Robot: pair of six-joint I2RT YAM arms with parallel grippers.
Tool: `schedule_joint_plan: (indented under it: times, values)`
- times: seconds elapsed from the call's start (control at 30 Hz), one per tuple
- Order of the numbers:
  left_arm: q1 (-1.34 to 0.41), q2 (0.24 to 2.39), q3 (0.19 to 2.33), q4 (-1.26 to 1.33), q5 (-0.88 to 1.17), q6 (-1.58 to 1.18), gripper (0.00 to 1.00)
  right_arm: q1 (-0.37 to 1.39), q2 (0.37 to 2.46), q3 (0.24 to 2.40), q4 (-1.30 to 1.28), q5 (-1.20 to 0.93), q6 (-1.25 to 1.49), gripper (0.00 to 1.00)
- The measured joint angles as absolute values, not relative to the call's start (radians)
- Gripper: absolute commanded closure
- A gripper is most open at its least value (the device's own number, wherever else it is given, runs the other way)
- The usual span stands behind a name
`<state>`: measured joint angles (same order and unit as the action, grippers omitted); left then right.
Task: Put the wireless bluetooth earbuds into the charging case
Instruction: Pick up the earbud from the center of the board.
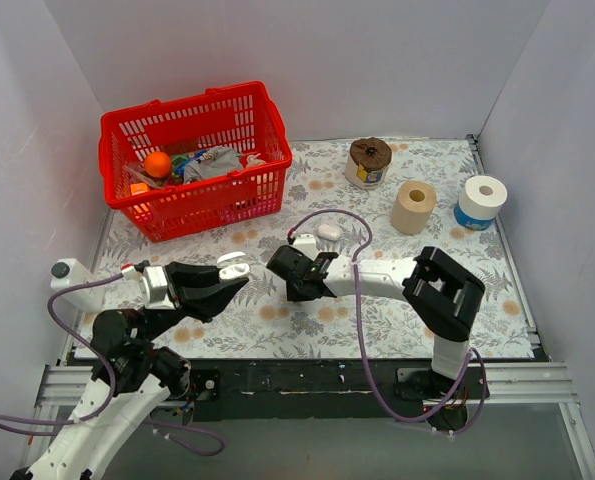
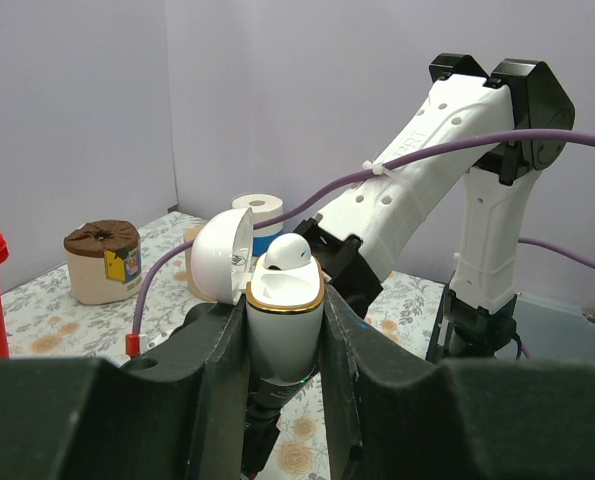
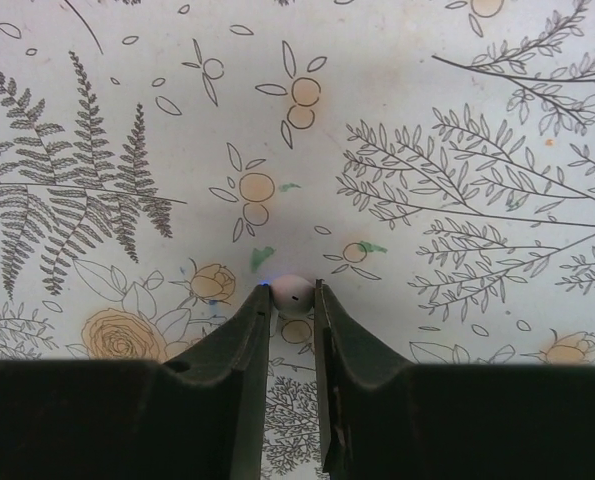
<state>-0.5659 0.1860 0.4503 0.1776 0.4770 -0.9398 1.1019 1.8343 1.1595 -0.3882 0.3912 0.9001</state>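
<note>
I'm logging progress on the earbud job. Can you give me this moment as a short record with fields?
left gripper: shut on the charging case
case lid: open
seated earbud: sitting in the case
right gripper: shut on the second earbud, pinched at the fingertips over the floral mat
left to do: second earbud not yet in the case

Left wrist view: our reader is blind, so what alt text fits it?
The left pincer grips a white charging case upright, its lid hinged open, with one earbud seated inside. Behind it the white right arm reaches over a flowered tablecloth.
</note>
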Motion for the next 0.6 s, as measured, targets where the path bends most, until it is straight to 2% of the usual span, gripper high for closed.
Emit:
schedule_joint_plan:
  times: [0.27,0.6]
  values:
    - [-0.566,0.205,0.45,0.188,0.476,-0.942,1.0,1.064,1.746,1.101,-0.41,0.452,0.838,0.99]
    - [-0.566,0.362,0.451,0.31,0.474,-0.954,1.0,1.032,1.443,1.189,-0.398,0.628,0.585,0.99]
